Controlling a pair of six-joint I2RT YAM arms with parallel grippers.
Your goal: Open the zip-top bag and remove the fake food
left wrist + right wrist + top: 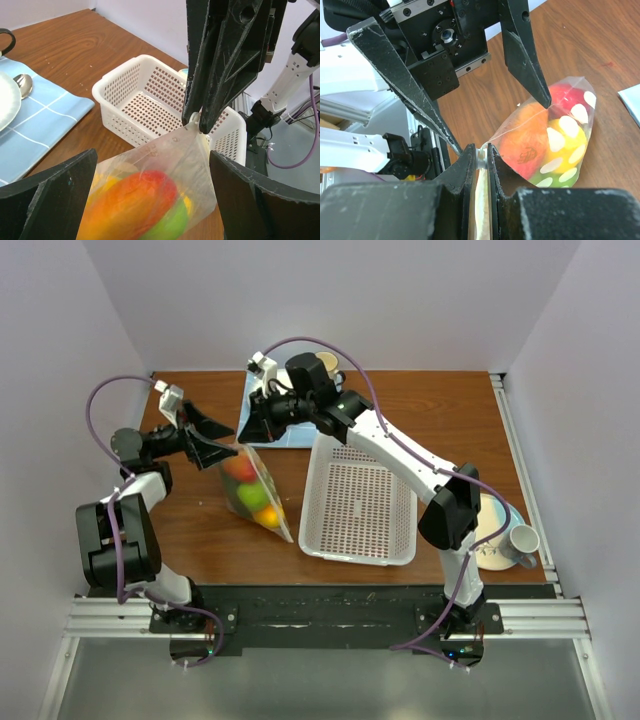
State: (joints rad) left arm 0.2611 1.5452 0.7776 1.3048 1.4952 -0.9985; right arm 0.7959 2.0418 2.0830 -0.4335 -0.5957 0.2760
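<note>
The zip-top bag (270,508) hangs above the wood table, dotted and clear, with the fake food (248,488) inside: red, orange, yellow and green pieces. My right gripper (248,430) is shut on the white zip slider (480,155) at the bag's upper corner. In the left wrist view that slider (196,121) shows pinched between the right fingers. My left gripper (152,155) is open, its fingers on either side of the bag (192,160) without touching it. The food (142,200) fills the bag's lower part. In the right wrist view the bag (572,117) bulges with the food (535,132).
A white perforated basket (360,502) stands right of the bag and also shows in the left wrist view (145,92). A blue checked cloth (45,120) with a plate and spoon (22,85) lies behind. A mug (522,540) on a plate sits at the right edge.
</note>
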